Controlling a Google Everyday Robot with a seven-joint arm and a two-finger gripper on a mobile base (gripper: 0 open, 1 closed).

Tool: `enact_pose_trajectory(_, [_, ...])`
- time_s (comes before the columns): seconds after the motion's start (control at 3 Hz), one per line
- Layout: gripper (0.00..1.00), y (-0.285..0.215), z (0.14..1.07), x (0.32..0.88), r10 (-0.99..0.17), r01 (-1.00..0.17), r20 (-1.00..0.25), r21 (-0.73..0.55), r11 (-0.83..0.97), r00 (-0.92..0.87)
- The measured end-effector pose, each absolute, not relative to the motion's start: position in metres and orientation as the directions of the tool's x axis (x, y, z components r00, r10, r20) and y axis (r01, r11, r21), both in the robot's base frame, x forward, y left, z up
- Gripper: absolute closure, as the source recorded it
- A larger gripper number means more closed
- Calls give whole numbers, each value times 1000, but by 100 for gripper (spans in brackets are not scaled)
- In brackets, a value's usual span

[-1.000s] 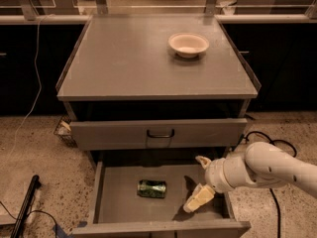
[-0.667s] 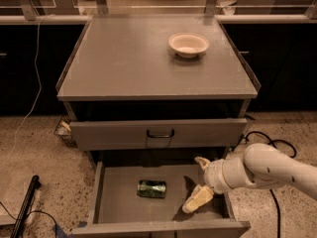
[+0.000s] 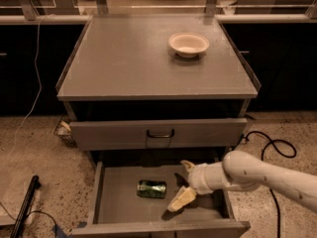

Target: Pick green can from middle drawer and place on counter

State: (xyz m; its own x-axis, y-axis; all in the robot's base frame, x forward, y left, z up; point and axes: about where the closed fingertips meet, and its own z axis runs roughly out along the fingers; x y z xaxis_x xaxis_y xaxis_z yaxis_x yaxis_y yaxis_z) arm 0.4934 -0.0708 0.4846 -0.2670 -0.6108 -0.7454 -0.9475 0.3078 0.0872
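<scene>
Green can (image 3: 151,189) lies on its side on the floor of the middle drawer (image 3: 117,202), roughly mid-floor, long axis left-right. Gripper (image 3: 184,182) is inside the same drawer, just right of the can, not touching it. Fingers are spread apart, one finger (image 3: 187,165) toward the drawer's back, the other nearer the front and angled down toward the floor; nothing between them. The can sits level with the gap, closer to the front finger, with a small strip of floor between. The white arm (image 3: 257,175) comes in from the right over the drawer's right wall.

Counts: one can, one bowl (image 3: 188,44), one gripper, two drawers in view.

Middle drawer is pulled out; it holds only the can and the gripper. Upper drawer (image 3: 158,133) with the dark bar handle is partly out, contents not visible. Bowl stands upright on the counter (image 3: 133,63), toward the back right; it looks empty. Black cable (image 3: 270,144) loops on the floor at right.
</scene>
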Motion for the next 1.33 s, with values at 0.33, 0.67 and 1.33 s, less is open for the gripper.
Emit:
enact_pose_trajectory(0.33, [0, -54, 464, 504, -602, -950, -755, 89, 299, -260])
enact_pose_trajectory(0.67, [0, -28, 419, 513, -618, -952, -739, 104, 288, -268])
enact_pose_trajectory(1.33, [3, 18, 359, 524, -644, -955, -713, 135, 263, -278])
